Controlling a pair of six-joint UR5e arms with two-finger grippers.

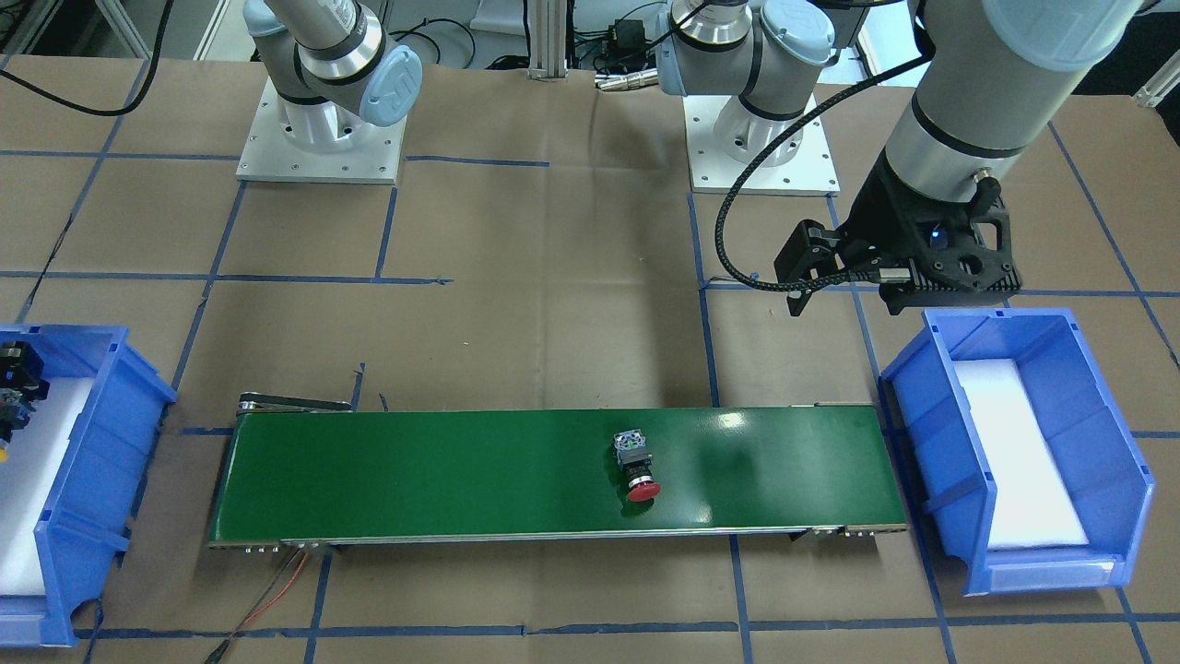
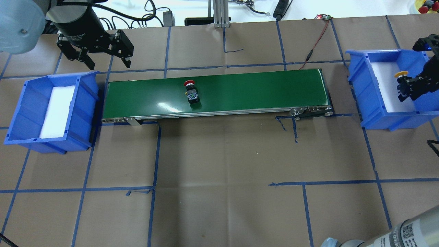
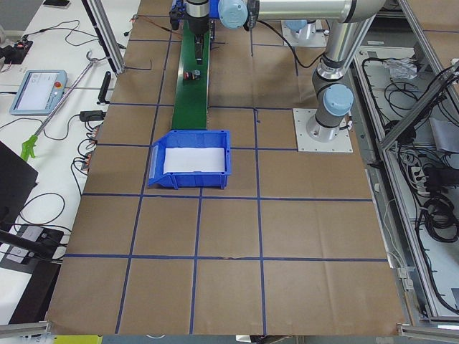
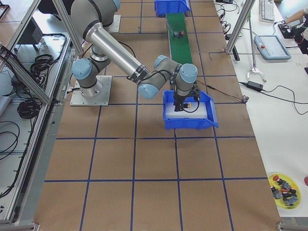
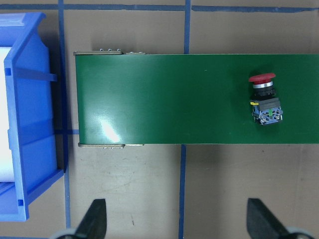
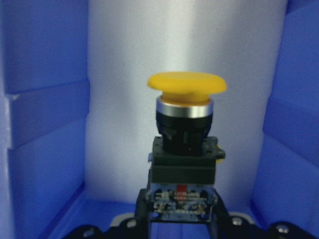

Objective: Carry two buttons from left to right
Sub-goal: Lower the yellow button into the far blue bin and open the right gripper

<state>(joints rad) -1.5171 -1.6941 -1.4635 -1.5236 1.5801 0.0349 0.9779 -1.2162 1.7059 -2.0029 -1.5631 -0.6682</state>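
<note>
Notably, the right gripper (image 2: 406, 90) was clenched on the yellow button (image 6: 185, 129), its fingers pinching the grey terminal block at the base and leaving the cap end free. It held the part inside the right bin (image 2: 374, 113), above the white foam liner (image 2: 384, 85); contact with the liner could not be determined. The left gripper (image 5: 177, 211) was spread wide and held nothing, hanging over the brown paper just off the belt's left end, near the left bin (image 2: 24, 113). The red button (image 2: 191, 92) lay on its side near the middle of the glossy green conveyor belt (image 2: 257, 92), cap toward the far edge. The right wrist view alone showed the yellow part's domed mushroom cap, polished silver collar and black threaded body. The overhead view gave only a small yellow disc against dark fingers. Both bins were blue moulded plastic with ribbed walls.
</note>
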